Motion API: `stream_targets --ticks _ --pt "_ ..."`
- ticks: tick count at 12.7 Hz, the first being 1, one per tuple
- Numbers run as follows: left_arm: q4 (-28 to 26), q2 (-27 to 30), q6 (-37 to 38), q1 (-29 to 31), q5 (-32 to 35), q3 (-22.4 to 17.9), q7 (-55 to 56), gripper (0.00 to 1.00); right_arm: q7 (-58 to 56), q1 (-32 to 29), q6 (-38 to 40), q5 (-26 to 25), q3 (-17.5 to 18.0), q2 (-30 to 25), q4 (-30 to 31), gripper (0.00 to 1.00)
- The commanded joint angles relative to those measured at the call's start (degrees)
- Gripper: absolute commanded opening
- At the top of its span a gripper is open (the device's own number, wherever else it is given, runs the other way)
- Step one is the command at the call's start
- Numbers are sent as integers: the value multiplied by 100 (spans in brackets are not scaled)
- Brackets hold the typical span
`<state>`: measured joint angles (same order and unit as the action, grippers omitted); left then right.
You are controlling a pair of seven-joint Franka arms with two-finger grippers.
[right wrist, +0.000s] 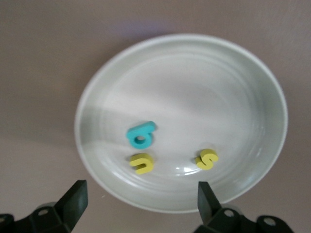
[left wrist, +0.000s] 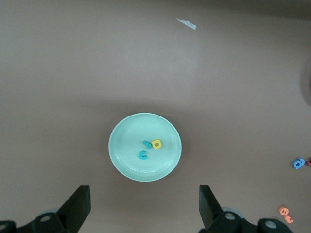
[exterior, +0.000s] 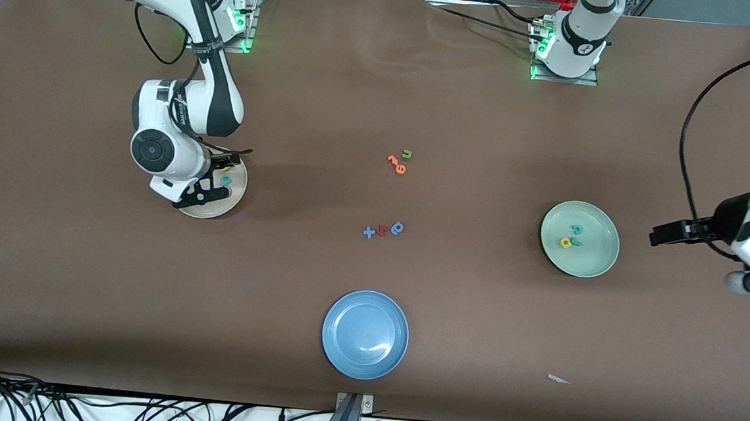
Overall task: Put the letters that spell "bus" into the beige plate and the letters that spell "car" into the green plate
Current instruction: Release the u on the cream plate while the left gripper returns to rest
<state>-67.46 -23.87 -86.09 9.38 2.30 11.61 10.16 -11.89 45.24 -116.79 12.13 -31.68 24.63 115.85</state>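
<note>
- Front view: the right gripper point(exterior: 208, 189) hangs over the beige plate point(exterior: 233, 202); the left gripper point(exterior: 660, 234) waits beside the green plate point(exterior: 599, 266) — the blue plate point(exterior: 365, 334) lies nearest the camera.
- Left wrist view: fingers spread wide, empty; teal c point(left wrist: 143, 155), teal r point(left wrist: 147, 143) and yellow a point(left wrist: 156, 144) lie in the green plate.
- Right wrist view: fingers wide, holding nothing — teal b point(right wrist: 141, 135), yellow u point(right wrist: 142, 163) and yellow s point(right wrist: 207, 158) rest in the beige plate.

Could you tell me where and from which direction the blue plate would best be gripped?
Probably by the raised rim of the blue plate, coming from above with one finger inside and one outside. It lies flat and empty, too wide to span.
</note>
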Motion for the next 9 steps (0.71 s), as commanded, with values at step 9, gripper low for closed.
stream_targets --ticks 9 --pt "-1674 1218 -655 -674 -652 -897 -313 98 398 55 2941 26 -382 -64 -3049 100"
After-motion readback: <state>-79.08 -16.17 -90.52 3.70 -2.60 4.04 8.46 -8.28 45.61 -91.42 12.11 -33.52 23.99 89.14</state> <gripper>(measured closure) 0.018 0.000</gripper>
